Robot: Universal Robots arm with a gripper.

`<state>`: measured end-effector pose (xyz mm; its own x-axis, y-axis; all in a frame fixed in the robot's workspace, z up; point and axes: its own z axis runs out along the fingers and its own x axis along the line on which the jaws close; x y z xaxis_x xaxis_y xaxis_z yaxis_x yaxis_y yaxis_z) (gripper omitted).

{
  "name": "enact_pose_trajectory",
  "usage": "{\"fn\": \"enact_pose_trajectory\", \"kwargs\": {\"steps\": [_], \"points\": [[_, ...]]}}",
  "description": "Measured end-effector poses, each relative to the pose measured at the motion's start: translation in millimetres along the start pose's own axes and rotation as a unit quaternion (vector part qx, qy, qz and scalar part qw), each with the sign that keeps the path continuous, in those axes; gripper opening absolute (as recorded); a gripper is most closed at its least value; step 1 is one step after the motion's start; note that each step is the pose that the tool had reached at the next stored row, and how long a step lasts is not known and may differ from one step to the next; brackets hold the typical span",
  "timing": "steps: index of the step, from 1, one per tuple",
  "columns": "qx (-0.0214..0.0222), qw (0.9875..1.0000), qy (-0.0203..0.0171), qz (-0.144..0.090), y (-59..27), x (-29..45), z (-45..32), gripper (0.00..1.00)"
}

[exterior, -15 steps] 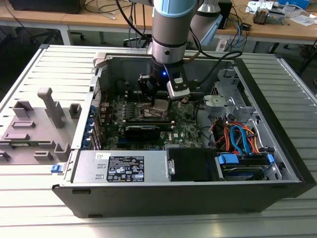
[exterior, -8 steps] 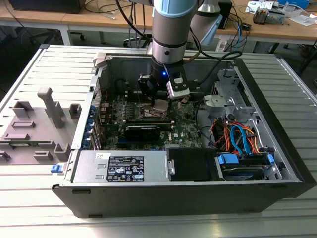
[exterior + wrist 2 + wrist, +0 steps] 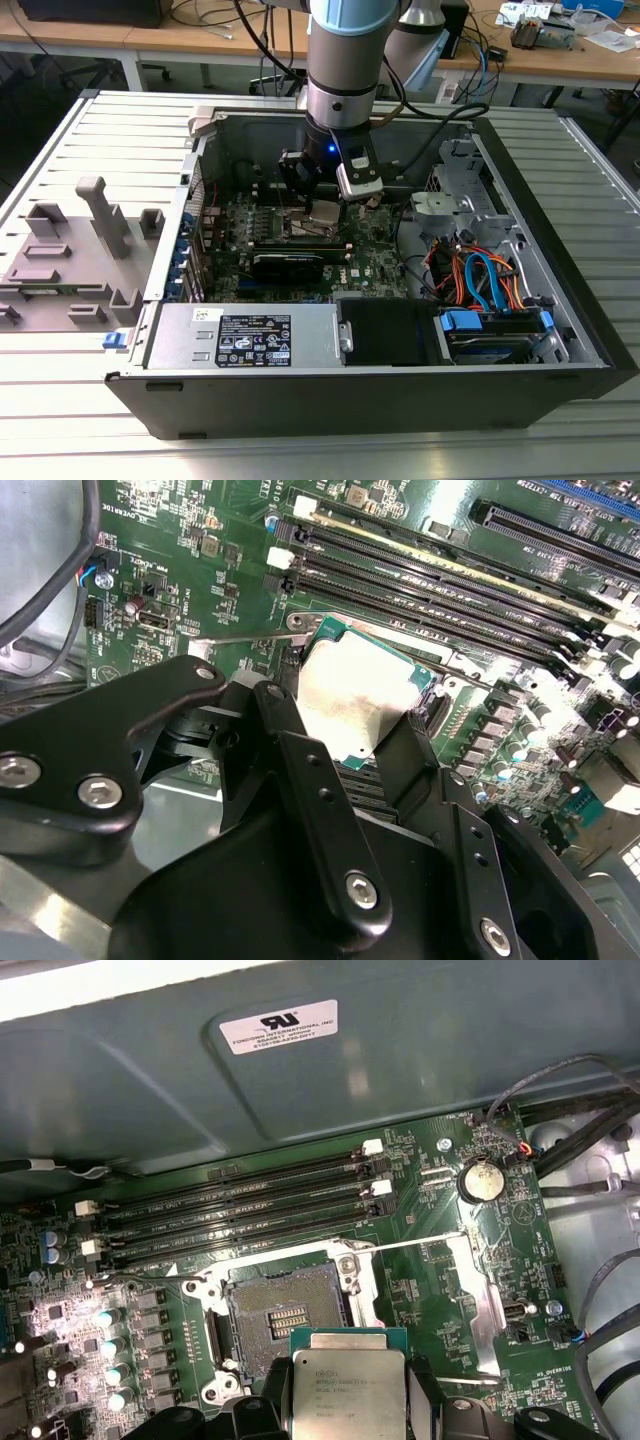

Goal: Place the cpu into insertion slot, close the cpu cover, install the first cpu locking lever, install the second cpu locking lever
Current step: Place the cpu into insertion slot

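End effector (image 3: 345, 720) around cpu (image 3: 358, 692) near slot (image 3: 285, 1315)

The computer case (image 3: 400, 385) lay open on the surface (image 3: 60, 400), with a fixture (image 3: 70, 260) beside it on the exterior view's left. Inside, the power supply (image 3: 245, 335) sat along the front wall, the motherboard (image 3: 370, 255) behind it. Over the motherboard hung the gripper (image 3: 322, 212), the cpu (image 3: 348, 1390) clamped in it at the insertion slot's (image 3: 285, 1320) edge, with the memory slots (image 3: 240, 1215) beyond
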<state>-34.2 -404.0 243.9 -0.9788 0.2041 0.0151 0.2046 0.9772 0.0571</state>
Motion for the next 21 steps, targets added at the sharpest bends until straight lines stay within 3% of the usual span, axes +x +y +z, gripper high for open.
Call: {"fn": "enact_pose_trajectory", "kwargs": {"steps": [21], "points": [[0.0002,1.0,-0.0004,0.006,0.0,0.0,0.2,0.55]]}}
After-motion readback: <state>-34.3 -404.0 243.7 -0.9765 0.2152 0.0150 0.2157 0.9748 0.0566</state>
